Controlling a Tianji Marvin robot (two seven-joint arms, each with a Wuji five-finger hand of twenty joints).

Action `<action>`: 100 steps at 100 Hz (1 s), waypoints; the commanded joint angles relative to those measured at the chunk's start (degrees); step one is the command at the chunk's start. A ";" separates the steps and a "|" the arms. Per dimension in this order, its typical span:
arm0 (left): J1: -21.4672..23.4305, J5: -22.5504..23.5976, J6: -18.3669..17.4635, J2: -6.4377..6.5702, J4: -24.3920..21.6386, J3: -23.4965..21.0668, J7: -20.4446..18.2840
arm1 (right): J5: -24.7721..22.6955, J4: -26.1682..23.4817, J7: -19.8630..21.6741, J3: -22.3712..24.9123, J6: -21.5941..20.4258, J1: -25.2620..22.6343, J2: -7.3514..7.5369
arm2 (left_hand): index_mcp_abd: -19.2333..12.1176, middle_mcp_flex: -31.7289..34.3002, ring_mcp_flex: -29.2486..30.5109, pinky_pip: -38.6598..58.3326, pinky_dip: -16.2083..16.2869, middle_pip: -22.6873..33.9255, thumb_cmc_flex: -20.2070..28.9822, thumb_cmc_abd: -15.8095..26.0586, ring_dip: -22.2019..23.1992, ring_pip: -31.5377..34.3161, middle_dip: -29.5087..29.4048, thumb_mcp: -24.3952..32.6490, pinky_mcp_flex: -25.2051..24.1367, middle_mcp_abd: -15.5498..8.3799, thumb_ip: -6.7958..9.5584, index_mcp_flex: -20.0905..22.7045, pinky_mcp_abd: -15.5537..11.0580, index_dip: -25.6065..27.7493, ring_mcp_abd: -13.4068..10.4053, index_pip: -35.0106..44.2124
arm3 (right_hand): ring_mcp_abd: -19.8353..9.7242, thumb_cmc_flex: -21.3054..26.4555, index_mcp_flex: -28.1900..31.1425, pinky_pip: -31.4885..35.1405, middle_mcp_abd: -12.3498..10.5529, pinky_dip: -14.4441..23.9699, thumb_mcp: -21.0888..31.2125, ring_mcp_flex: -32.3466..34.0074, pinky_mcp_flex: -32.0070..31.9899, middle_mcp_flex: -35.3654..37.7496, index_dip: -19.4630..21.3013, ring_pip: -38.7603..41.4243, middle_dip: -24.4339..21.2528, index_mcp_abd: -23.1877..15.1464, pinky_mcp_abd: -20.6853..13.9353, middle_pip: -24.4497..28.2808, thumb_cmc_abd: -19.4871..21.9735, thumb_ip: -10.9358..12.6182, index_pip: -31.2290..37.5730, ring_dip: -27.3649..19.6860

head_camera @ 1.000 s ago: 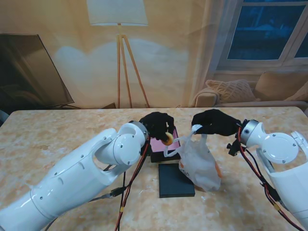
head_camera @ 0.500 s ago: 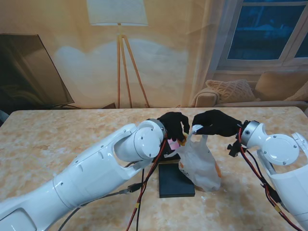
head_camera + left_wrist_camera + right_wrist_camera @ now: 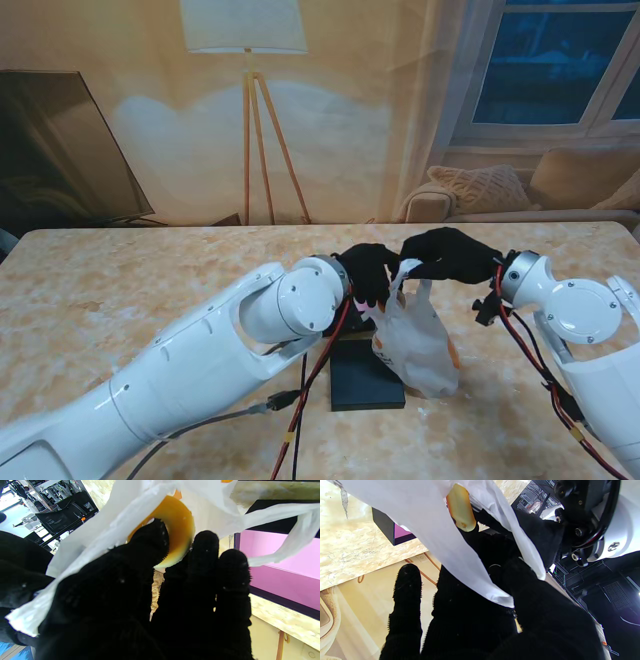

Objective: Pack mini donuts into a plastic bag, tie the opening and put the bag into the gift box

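Stand view. The left hand [image 3: 366,272], gloved in black, reaches into the mouth of the white plastic bag [image 3: 415,345], which hangs over the middle of the marble table [image 3: 110,300], well in from its edges. The right hand [image 3: 447,254] pinches the bag's handle [image 3: 408,268] and holds the opening up. Orange shows through the bag's right side. The bag's lower part lies by a flat black lid [image 3: 365,378]; the gift box [image 3: 352,318] sits just beyond it, mostly hidden by the left arm.

Left wrist view. The fingers [image 3: 150,545] are clamped on a yellow mini donut [image 3: 178,527] at the bag's opening [image 3: 210,495]. The box's pink interior [image 3: 282,570] lies beside them.

Right wrist view. The right hand [image 3: 480,610] is closed on a fold of bag film [image 3: 460,555]; one finger [image 3: 406,597] stands apart. The donut [image 3: 460,507] shows between the bag's walls, and a corner of the box [image 3: 392,531] rests on the table.
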 commanded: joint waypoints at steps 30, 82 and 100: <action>-0.54 -2.02 0.71 -0.55 0.07 0.58 -1.92 | -0.01 -0.39 0.67 -0.06 0.25 -0.58 -0.35 | -0.22 -0.07 -0.03 1.94 0.18 2.38 1.48 0.19 -0.30 1.53 -0.44 3.26 -0.06 0.28 -0.23 -0.37 -0.04 0.22 0.78 3.31 | -0.58 13.46 1.62 0.79 -3.43 1.11 18.94 -0.42 -0.31 0.29 5.65 1.19 0.00 -22.84 -0.11 1.42 -2.36 3.29 12.95 1.01; -1.18 -4.26 -0.13 -2.50 3.68 1.74 -0.26 | 1.29 -0.29 0.87 0.42 -0.21 -0.97 -0.36 | -0.05 -0.39 -1.09 0.03 -1.56 1.41 1.62 1.40 -2.96 -0.73 -1.90 2.84 -1.01 -0.19 -0.20 -0.34 0.55 -0.53 1.50 2.27 | -0.73 13.33 1.85 0.90 -3.52 1.26 19.11 -0.27 -0.36 0.44 5.58 1.16 -0.08 -23.01 0.14 1.37 -2.46 3.22 12.89 0.98; -0.32 -7.15 0.56 -2.85 3.89 1.23 -0.28 | 1.02 -0.31 0.71 0.45 -0.17 -0.97 -0.38 | 3.15 -2.48 -3.43 -1.40 -3.57 -1.62 0.94 2.45 -7.37 -3.56 -7.33 1.96 -1.62 1.84 -0.01 1.11 1.52 -6.13 3.33 -5.98 | -0.73 13.34 1.77 1.03 -3.58 1.39 19.03 -0.33 -0.19 0.43 5.58 1.13 -0.02 -22.96 0.44 1.39 -2.40 3.23 12.86 1.02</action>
